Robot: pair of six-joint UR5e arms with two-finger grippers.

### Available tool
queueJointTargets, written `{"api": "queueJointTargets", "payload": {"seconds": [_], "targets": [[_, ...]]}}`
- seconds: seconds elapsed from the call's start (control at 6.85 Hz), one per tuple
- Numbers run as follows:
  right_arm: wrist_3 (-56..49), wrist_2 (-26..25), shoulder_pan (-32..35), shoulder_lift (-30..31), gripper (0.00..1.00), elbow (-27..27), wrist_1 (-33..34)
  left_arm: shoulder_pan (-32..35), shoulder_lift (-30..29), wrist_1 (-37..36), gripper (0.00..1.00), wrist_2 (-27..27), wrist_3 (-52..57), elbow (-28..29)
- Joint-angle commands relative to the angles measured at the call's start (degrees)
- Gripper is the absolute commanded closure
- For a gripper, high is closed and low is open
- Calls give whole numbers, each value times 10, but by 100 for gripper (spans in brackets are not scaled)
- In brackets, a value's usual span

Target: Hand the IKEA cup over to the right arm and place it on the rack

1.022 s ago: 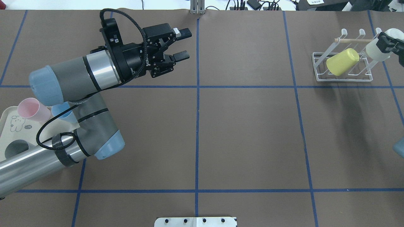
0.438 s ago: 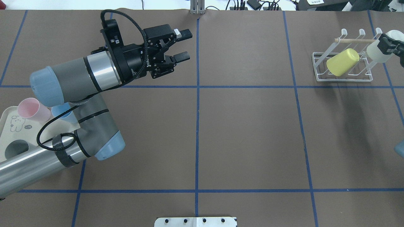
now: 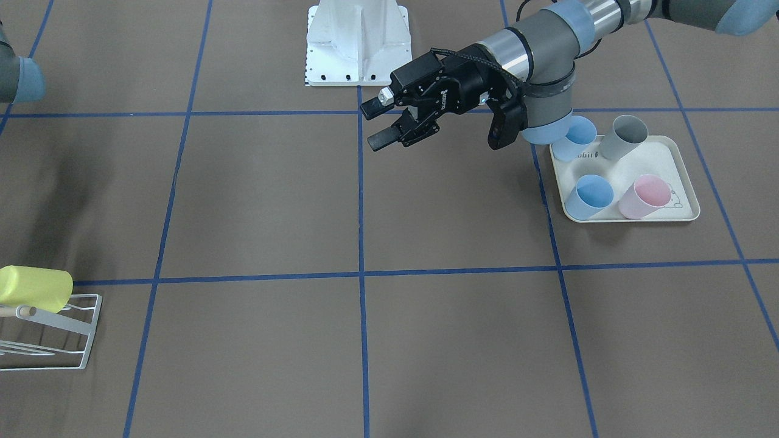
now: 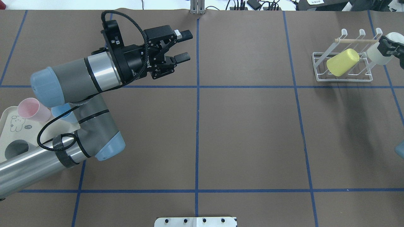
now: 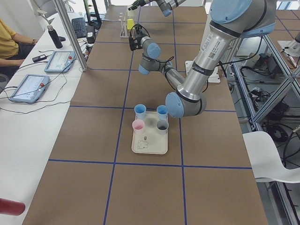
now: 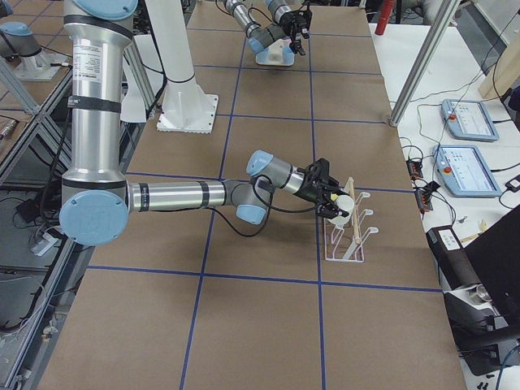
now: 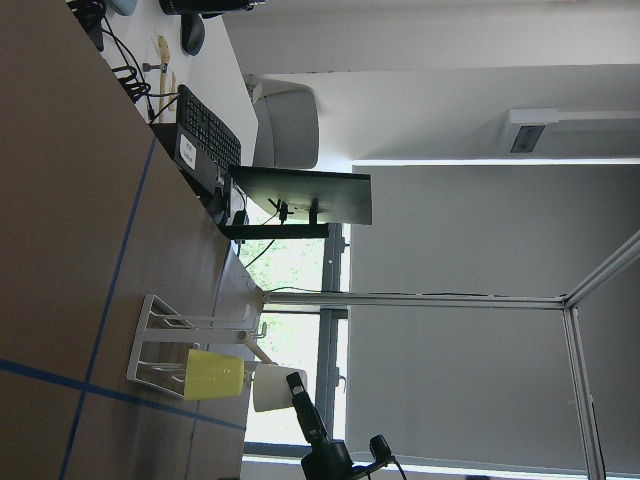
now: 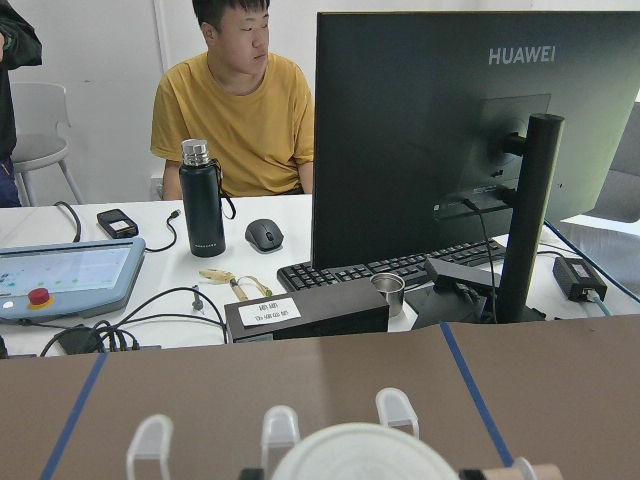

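Sitting on rack (image 4: 344, 80): yellow cup (image 4: 342, 62).

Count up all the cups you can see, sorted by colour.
blue cups: 2
grey cup: 1
pink cup: 1
yellow cup: 1
white cup: 1
Total: 6

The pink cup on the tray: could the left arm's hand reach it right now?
Probably yes. The left hand is open and empty, the pink cup stands upright near the tray's outer edge, and nothing covers it from above.
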State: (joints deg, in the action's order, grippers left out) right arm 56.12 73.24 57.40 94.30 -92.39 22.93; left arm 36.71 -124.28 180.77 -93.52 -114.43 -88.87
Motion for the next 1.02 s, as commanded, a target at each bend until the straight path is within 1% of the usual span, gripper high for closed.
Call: {"api": "queueJointTargets", "payload": {"seconds": [0.0, 0.88], "targets": [[1, 0, -6, -3, 100, 1, 0, -2, 0, -2, 20, 0, 0, 1], [-5, 0, -8, -8, 100, -4, 0, -3, 0, -2, 20, 1, 0, 1]]}}
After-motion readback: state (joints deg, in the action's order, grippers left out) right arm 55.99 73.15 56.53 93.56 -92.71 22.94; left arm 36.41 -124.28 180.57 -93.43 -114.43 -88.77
